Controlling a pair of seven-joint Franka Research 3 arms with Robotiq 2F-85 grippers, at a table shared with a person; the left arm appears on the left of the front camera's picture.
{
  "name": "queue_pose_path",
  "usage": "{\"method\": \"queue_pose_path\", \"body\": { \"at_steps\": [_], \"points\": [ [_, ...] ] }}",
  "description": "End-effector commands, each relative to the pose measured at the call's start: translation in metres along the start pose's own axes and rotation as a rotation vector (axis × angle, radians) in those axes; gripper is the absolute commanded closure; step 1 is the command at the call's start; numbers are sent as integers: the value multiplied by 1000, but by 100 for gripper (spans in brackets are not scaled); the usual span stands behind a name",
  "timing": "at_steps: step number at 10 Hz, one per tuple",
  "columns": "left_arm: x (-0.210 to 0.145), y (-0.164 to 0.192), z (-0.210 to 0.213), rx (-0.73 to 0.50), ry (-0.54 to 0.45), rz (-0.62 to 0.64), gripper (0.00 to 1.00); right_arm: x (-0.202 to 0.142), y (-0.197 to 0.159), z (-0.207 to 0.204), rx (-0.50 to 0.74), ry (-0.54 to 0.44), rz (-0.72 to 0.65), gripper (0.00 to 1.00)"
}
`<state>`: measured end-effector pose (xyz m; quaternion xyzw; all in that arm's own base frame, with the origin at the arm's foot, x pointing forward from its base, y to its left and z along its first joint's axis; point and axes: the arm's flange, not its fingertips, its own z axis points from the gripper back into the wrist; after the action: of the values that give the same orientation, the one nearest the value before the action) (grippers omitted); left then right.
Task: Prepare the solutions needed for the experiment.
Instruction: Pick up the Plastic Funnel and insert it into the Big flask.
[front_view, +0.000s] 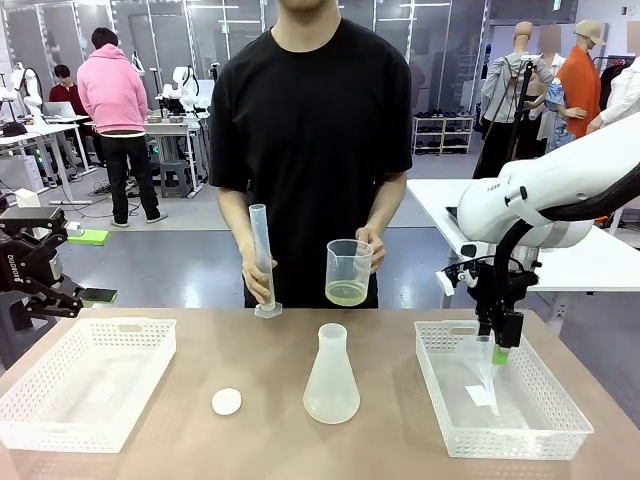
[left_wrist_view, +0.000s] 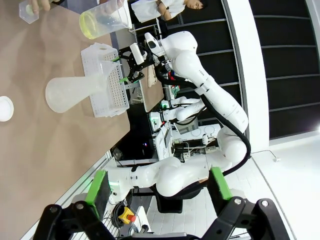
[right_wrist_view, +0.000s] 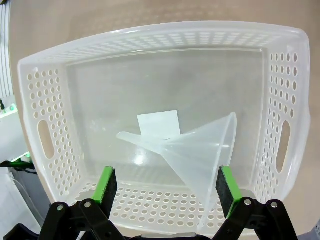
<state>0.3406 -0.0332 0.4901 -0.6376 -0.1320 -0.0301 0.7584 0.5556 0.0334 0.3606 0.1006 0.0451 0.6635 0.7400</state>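
The solution (front_view: 347, 293) is a shallow pale yellow layer in a clear beaker that the person holds above the far table edge; it also shows as the solution (left_wrist_view: 95, 25). Their other hand holds a tall graduated cylinder (front_view: 261, 250) standing upright. An empty translucent conical flask (front_view: 331, 375) stands mid-table. My right gripper (right_wrist_view: 167, 186) is open, low inside the right basket (front_view: 438, 380), its green pads on either side of a clear funnel (right_wrist_view: 200, 150) lying on its side. My left gripper (left_wrist_view: 158, 186) hangs open and empty off the table's left end.
A second white basket (front_view: 85, 385) sits empty at the left front. A small white round cap (front_view: 227, 401) lies between it and the flask. A white paper slip (right_wrist_view: 159, 124) lies on the right basket's floor under the funnel.
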Motion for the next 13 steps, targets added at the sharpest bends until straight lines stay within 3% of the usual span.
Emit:
{"method": "queue_pose_path", "body": {
  "at_steps": [1, 4, 6, 8, 13],
  "points": [
    [1, -3, -2, -21, -3, 0, 0, -1, -7, -6, 18, -19, 39, 0],
    [1, -3, -2, -21, -3, 0, 0, -4, -13, -8, 95, -43, 48, 0],
    [1, -3, -2, -21, -3, 0, 0, -6, -22, -4, 105, -38, 46, 12],
    [1, -3, -2, -21, -3, 0, 0, -7, -34, -2, 153, -39, 60, 24],
    [1, -3, -2, -21, -3, 0, 0, -7, -52, 0, 190, -34, 50, 70]
  ]
}}
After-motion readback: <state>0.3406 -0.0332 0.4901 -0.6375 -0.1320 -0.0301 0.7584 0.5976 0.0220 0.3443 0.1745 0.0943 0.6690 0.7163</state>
